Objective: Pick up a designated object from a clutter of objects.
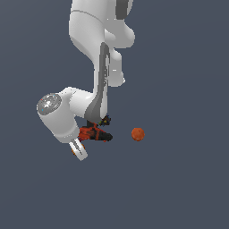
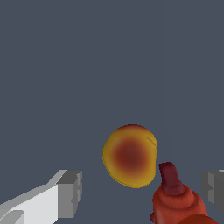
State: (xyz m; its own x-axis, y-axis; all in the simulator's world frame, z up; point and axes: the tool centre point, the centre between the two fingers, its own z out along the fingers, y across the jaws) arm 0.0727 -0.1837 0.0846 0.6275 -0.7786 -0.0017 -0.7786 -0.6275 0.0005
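Gripper spread over the yellow-red ball, drill close beside

In the wrist view you see the ball (image 2: pixel 130 155) between the two open fingers (image 2: pixel 69 192) of the gripper (image 2: pixel 142 192), not yet touched. It is round, so it has no long axis. The drill (image 2: pixel 175 199) tip lies just beside it, nearer one finger. In the exterior view the arm hides the ball; the orange ball (image 1: pixel 138 133) lies apart. No containers here.

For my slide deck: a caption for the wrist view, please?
Open gripper around the yellow-and-red ball, the power drill close beside it.
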